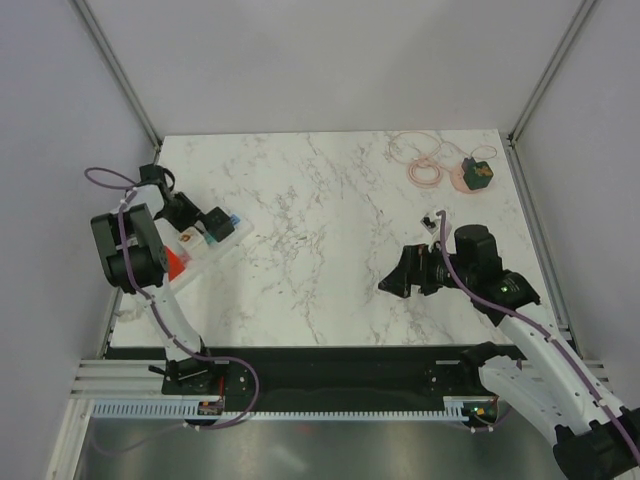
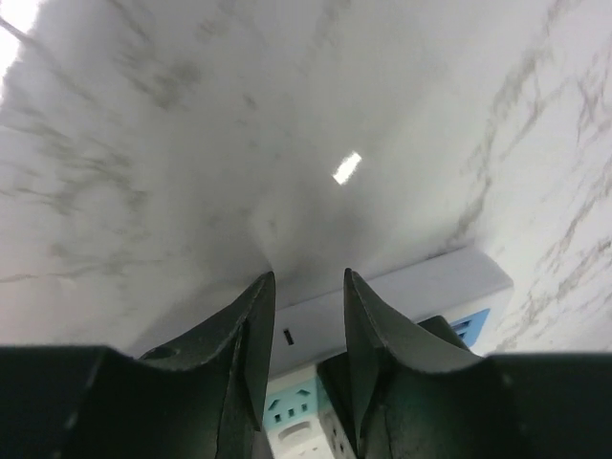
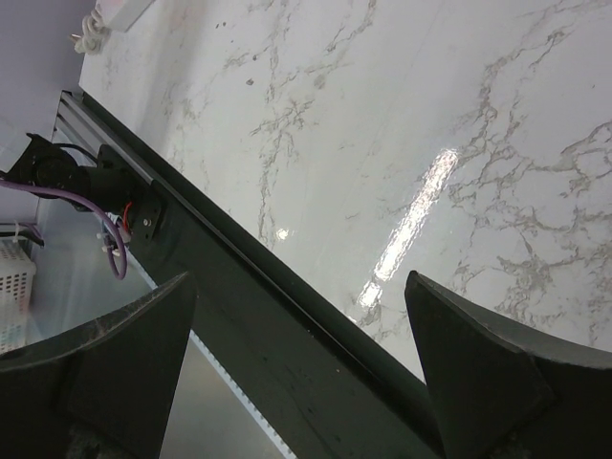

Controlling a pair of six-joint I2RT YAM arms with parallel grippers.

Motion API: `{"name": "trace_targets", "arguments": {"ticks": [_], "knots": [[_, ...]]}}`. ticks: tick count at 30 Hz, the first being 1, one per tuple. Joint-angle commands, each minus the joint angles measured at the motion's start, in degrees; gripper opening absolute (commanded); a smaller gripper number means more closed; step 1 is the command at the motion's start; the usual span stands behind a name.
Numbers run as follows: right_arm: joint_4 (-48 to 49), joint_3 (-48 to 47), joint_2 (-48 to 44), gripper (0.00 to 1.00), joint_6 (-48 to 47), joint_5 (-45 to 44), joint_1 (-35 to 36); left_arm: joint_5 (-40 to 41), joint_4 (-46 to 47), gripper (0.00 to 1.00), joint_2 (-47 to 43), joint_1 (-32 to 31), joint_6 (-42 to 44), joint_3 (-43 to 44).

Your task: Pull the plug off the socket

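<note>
The socket (image 1: 203, 257) is a long white power strip lying slantwise at the table's left edge. My left gripper (image 1: 222, 222) hovers over its far end. In the left wrist view the gripper (image 2: 308, 277) has its jaws a little apart, with the strip's white side (image 2: 421, 287) and a teal outlet (image 2: 292, 402) showing between them. A black shape that looks like the plug (image 2: 438, 331) sits on the strip, mostly hidden behind the right finger. My right gripper (image 1: 392, 284) is wide open and empty above the table's near right part; it also shows in the right wrist view (image 3: 298, 277).
A coiled pink cable (image 1: 418, 160) and a pink and green block (image 1: 477, 175) lie at the far right corner. A small black item (image 1: 432, 218) lies near the right arm. The dark front rail (image 3: 287, 325) runs under my right gripper.
</note>
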State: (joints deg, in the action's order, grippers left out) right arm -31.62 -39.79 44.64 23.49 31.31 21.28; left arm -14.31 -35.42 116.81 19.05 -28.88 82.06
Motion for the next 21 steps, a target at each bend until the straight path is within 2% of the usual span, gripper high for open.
{"name": "trace_targets", "arguments": {"ticks": [1,7,14,21], "knots": [[2.70,0.06,0.71,0.98,0.77,-0.72,0.17,-5.03,-0.53,0.42,-2.20,-5.50,2.34,-5.32],[4.89,1.91,2.20,0.98,2.70,-0.37,0.25,-6.35,3.69,0.42,-7.38,-12.01,1.02,-12.79],[6.13,3.05,3.87,0.98,3.15,-0.20,0.25,-5.13,3.34,0.46,-14.75,-15.80,2.69,-14.03],[7.62,3.40,7.47,0.98,2.79,-0.72,0.25,2.70,0.79,0.65,-25.73,-15.89,3.05,-11.58]]}}
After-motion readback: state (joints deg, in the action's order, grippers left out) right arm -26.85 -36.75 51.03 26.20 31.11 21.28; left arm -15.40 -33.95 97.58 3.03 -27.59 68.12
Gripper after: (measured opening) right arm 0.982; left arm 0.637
